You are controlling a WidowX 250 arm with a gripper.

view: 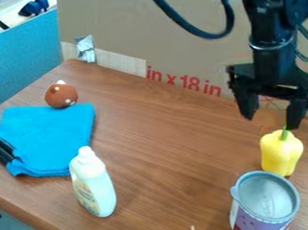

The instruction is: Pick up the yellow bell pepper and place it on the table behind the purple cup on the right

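Camera view: pincer [271,117] wide, nothing between tips, above counter [168,150]. Yellow pepper [280,152] just below in view, offset toward view-right tip; long axis near upright, stem up. Can [266,203] just beside pepper, camera side. White bottle [93,184], blue cloth [51,133], brown round toy [58,95] well apart, view's left.

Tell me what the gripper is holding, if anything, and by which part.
Nothing is held: the gripper hangs open near the yellow pepper.
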